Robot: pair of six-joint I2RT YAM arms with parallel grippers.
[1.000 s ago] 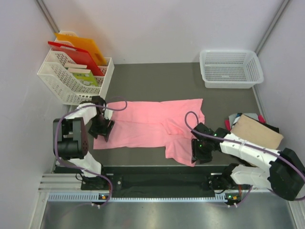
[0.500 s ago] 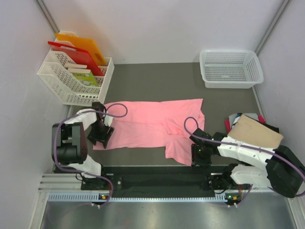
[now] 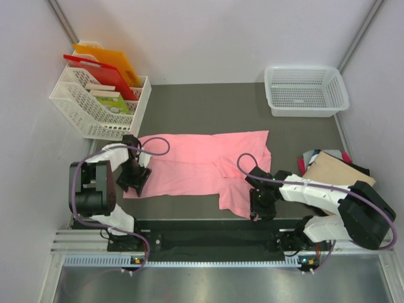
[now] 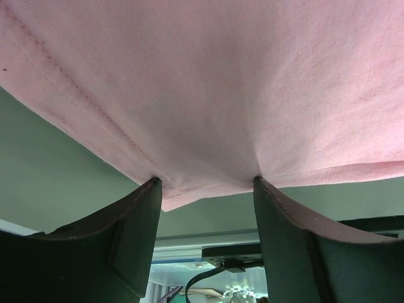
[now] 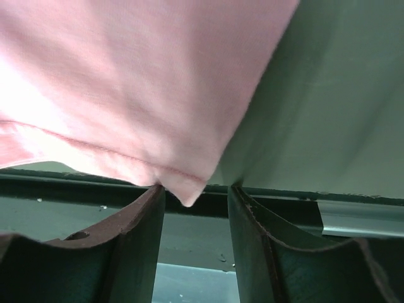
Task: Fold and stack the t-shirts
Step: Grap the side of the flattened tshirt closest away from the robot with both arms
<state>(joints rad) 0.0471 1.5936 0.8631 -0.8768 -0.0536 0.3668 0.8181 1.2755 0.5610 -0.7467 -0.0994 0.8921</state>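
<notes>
The salmon-pink t-shirt lies spread flat across the middle of the dark table. My left gripper is at its near left corner. In the left wrist view, that gripper is open with the shirt's hemmed corner between the fingertips. My right gripper is at the shirt's near right corner. In the right wrist view, that gripper is open and the pink corner tip hangs beside the left finger. A folded tan-beige t-shirt lies on dark and red ones at the right.
An empty white mesh basket stands at the back right. A white basket holding orange and red boards stands at the back left. The metal rail runs along the table's near edge just in front of both grippers.
My right gripper is still at the shirt's near right corner. My left gripper has moved nearer, onto the shirt's near left corner.
</notes>
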